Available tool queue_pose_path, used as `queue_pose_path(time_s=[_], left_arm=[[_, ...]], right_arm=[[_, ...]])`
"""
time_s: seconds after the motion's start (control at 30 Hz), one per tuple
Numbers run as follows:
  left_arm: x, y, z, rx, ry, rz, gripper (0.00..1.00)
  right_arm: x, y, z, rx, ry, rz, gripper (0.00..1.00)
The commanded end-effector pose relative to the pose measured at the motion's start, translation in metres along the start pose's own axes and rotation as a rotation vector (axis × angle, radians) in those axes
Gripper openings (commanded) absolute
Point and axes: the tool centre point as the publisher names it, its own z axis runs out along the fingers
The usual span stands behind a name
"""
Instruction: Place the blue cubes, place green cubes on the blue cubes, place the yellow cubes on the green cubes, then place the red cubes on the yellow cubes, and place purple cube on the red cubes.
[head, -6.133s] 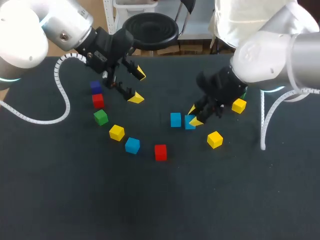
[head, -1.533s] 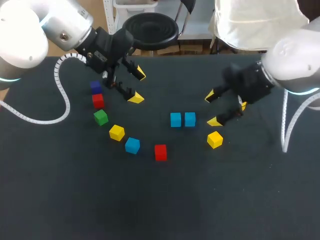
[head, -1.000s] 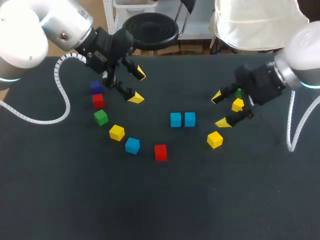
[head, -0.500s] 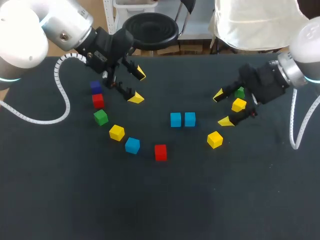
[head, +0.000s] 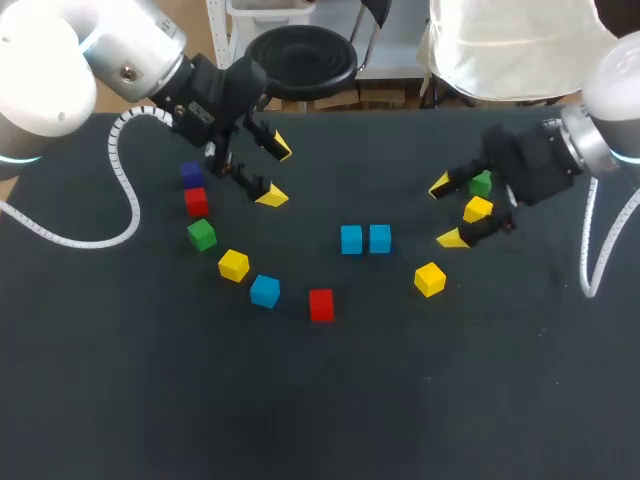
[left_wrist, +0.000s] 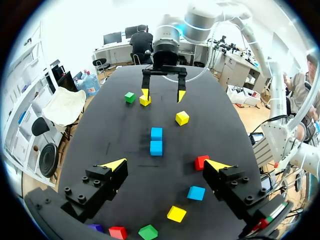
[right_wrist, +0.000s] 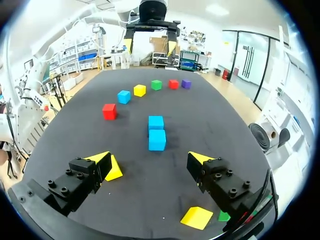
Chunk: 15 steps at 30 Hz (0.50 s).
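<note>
My R tool (head: 445, 212), fingers apart, sits by yellow cube (head: 478, 209) & green cube (head: 481, 183), frame right. L tool (head: 277, 172) apart, upper left. Two blue cubes (head: 351, 239) side by side, center.

A black surface (head: 320, 420) carries a blue pair (head: 365, 239) lying side by side. Left of the pair an arc runs purple cube (head: 191, 171), red cube (head: 196, 201), green cube (head: 202, 235), yellow cube (head: 234, 265), blue cube (head: 265, 291), ending at a second red (head: 321, 304) just in front of the pair. Right of the pair lie a near yellow (head: 430, 279), a far yellow (head: 478, 209) and a far green (head: 481, 183).
</note>
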Motion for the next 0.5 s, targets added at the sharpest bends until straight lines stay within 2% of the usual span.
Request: queue_pose_path(time_s=[0.03, 0.5], left_arm=[[-0.0004, -0.0002, -0.0001, 0.0, 0.003, -0.001, 1.0], [-0.0004, -0.0002, -0.0001, 0.0, 0.003, -0.001, 1.0]], right_arm=[[0.0004, -0.0003, -0.0019, 0.0, -0.004, 0.0, 1.0], [0.0004, -0.0004, -0.0019, -0.003, -0.01, -0.002, 1.0]])
